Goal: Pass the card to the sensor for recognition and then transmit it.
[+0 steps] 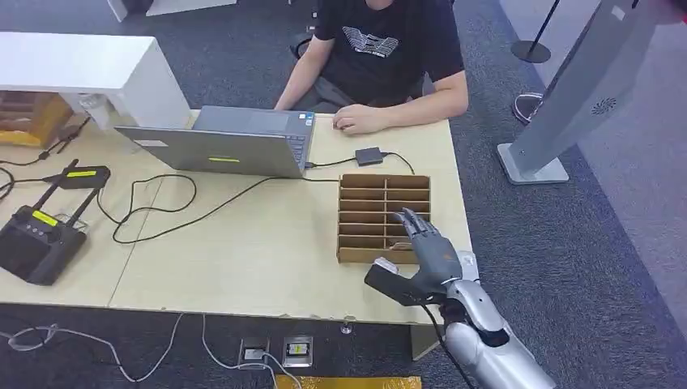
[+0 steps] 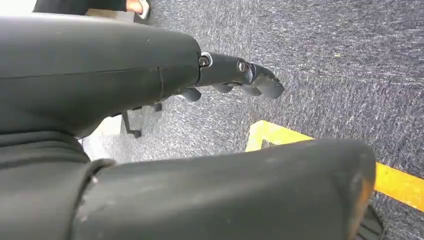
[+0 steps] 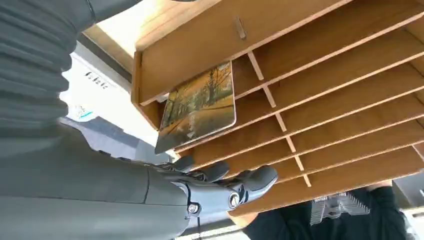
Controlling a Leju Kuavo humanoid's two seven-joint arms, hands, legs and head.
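The card's (image 3: 199, 106) lower edge is hidden inside the wooden rack's (image 3: 325, 95) slot.

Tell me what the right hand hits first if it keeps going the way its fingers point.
Probably the wooden rack. The right hand hovers at its near edge, fingers aimed across the slots toward the person. The card sits in a slot beside that line; depth is unclear.
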